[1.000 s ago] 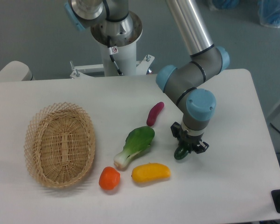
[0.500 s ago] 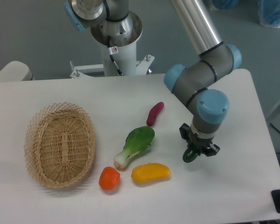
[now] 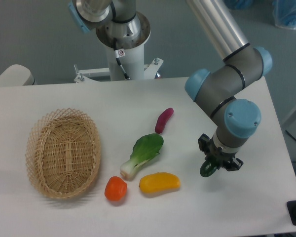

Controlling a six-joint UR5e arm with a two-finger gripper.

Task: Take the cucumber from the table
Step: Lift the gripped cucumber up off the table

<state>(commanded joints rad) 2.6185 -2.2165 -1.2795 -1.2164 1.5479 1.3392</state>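
The grey-and-blue robot arm's black two-finger gripper [image 3: 213, 166] has swung steadily toward the right side and the near edge of the large white tabletop [image 3: 138, 98], ending farther from the light-green bok choy [image 3: 143, 153] and the yellow oblong vegetable [image 3: 159, 182] than it was a second ago. The small, glossy dark green cucumber [image 3: 206, 169] has travelled with it, clamped between the fingers, only its rounded lower end poking out below them. The arm's blue-capped wrist and elbow joints have shifted right along with it.
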